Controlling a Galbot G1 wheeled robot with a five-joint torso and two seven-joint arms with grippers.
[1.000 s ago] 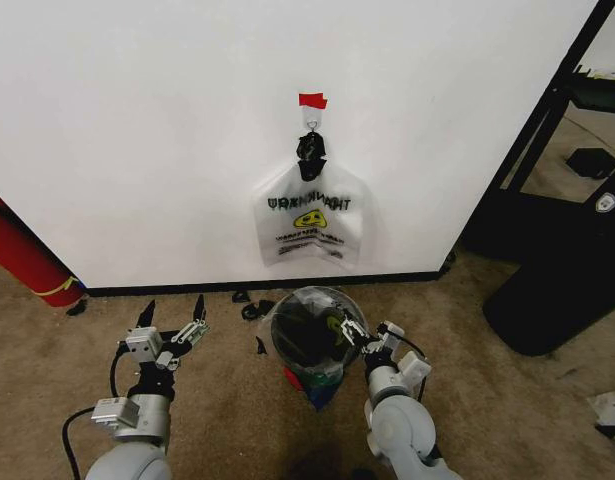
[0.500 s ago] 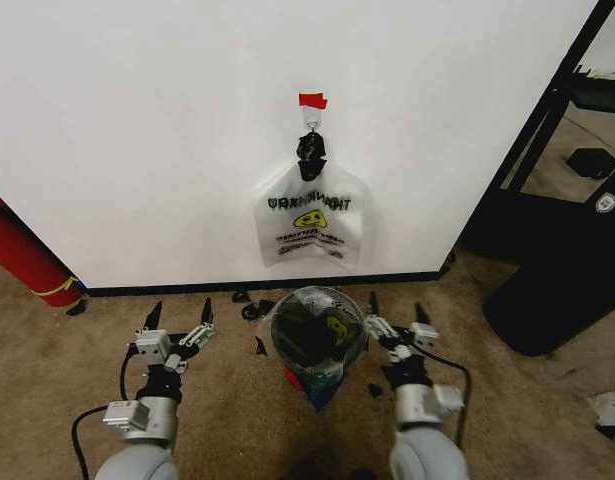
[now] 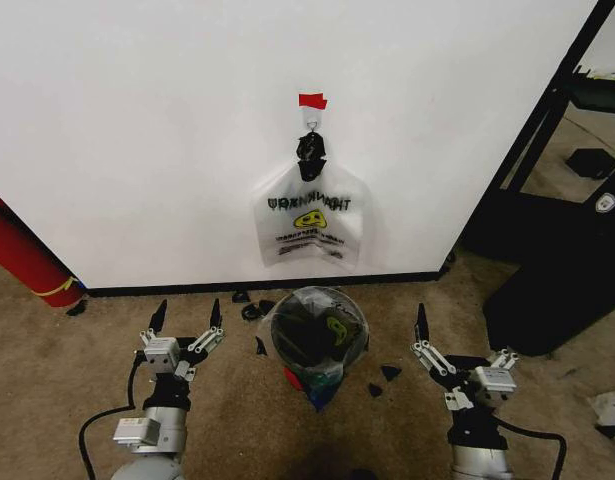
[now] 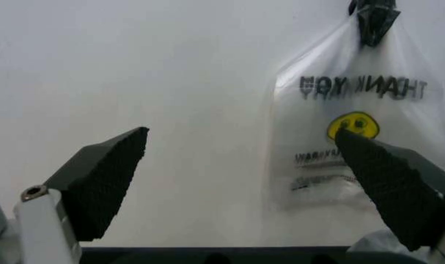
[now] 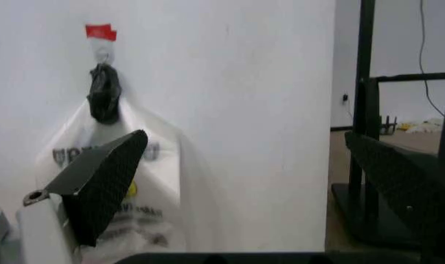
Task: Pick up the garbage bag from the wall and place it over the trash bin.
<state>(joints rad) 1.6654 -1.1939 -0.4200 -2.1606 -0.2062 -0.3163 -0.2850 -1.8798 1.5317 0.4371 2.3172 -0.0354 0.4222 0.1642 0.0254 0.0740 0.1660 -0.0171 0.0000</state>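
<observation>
The bag [image 3: 309, 225] hangs from a hook [image 3: 312, 122] on the wall [image 3: 137, 120], above the bin [image 3: 312, 335]. My left gripper [image 3: 187, 315] and right gripper [image 3: 465, 345] are raised, both wide and empty. I judge the bag light, limp and slippery, best pinched at its bunched handles.

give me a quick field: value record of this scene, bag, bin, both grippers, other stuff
garbage bag: hanging on the white wall from a small hook, below a red tape piece, handles bunched at the hook
trash bin: on the carpet below the bag, already lined with a smiley-print bag
left gripper: open, raised well above the carpet on the bin's left side, holding nothing
right gripper: open, raised on the bin's right side, holding nothing
red cylinder: leaning at the wall, far left
task state: bag not yet picked up
</observation>
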